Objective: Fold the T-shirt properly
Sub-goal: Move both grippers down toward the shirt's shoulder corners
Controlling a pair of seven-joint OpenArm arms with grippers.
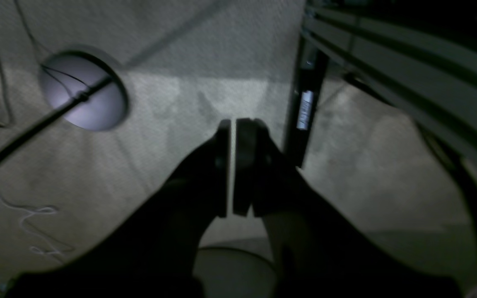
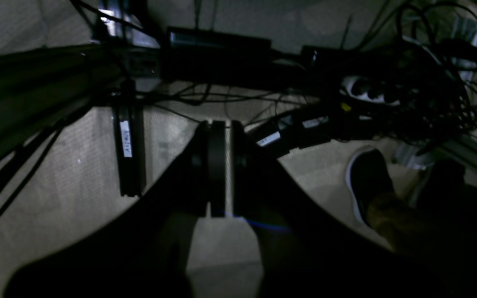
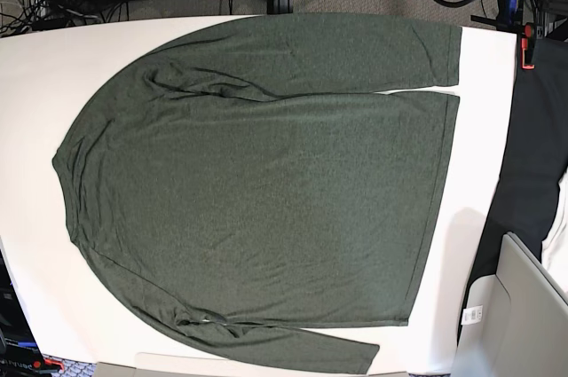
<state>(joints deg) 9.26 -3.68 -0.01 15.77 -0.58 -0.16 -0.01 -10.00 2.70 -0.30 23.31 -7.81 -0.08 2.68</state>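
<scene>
Olive-green T-shirt [image 3: 266, 191] lies flat on the white table [image 3: 35, 84] in the base view, spread wide, collar end toward that view's left, hem toward its right. One long sleeve runs along the top edge of the body, the other along the bottom edge, down to the table's near edge. No print on the fabric. A black cloth [image 3: 532, 155] hangs off the right end of the table, beside the hem but apart from it. A small white tag [image 3: 472, 313] sits near the grey box [image 3: 515, 315] at lower right; text too small to read.

Labels: white stickers on black bars in both wrist views ( [image 1: 306, 109], [image 2: 125, 138]), plus two more on black blocks [image 2: 268, 138] in the right wrist view. All blurred, unreadable.

Left gripper [image 1: 232, 124]: fingers pressed together, only a thin bright slit between the pads, nothing held. It points at grey carpet [image 1: 180, 165], off the table, near a round pale disc [image 1: 83, 93] with a cable across it.

Right gripper [image 2: 221, 124]: fingers also together, empty. Carpet below it, a tangle of cables [image 2: 429, 82] and a power strip [image 2: 364, 89] beyond, a dark shoe [image 2: 367, 178] off to one side.

Only the ends of both arms show in the base view, at its top edge. The shirt appears in neither wrist view, so both grippers are well apart from it, touching nothing.
</scene>
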